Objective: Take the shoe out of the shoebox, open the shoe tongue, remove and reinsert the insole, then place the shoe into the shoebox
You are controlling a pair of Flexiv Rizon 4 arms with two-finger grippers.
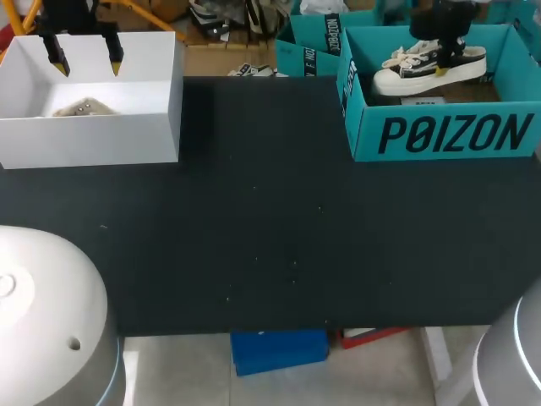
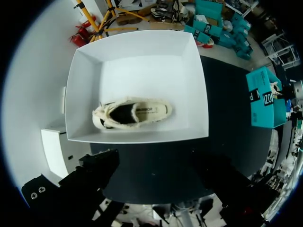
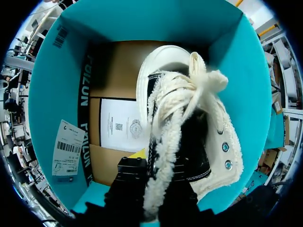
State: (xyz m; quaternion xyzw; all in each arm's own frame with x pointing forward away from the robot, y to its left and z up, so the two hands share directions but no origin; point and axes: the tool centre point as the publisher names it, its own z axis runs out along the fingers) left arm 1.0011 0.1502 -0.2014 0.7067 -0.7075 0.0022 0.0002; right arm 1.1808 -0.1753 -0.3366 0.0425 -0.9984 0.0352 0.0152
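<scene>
From the head view, a black tabletop [image 1: 270,237] carries a white box [image 1: 93,139] at its far left corner and a teal shoebox [image 1: 439,135] at its far right corner. The left gripper [image 1: 84,57] hangs over the white box with its fingers apart and nothing between them; under it a cream shoe [image 1: 83,107] lies on the box floor. The right gripper [image 1: 441,66] reaches down into the teal shoebox and has hold of a black-and-white sneaker [image 1: 406,80], which sits side-on with its heel end raised and its toe pointing to the left. In the left wrist view, the white box [image 2: 199,94] lies straight ahead of the left gripper [image 2: 158,182], whose two dark fingers [image 2: 94,175] stand wide apart, and the cream shoe [image 2: 132,113] lies lengthwise near the box's nearer wall with its opening facing up; the teal shoebox [image 2: 262,97] shows well apart across the tabletop [image 2: 227,118]. In the right wrist view, the right gripper [image 3: 156,189] is clamped on the sneaker [image 3: 213,137] at the side of its opening, one yellow fingertip [image 3: 137,153] showing outside and the other hidden by the shoe. The sneaker's toe points away from the gripper in the teal shoebox [image 3: 142,19], where a printed sheet [image 3: 120,125] lies just beside it.
</scene>
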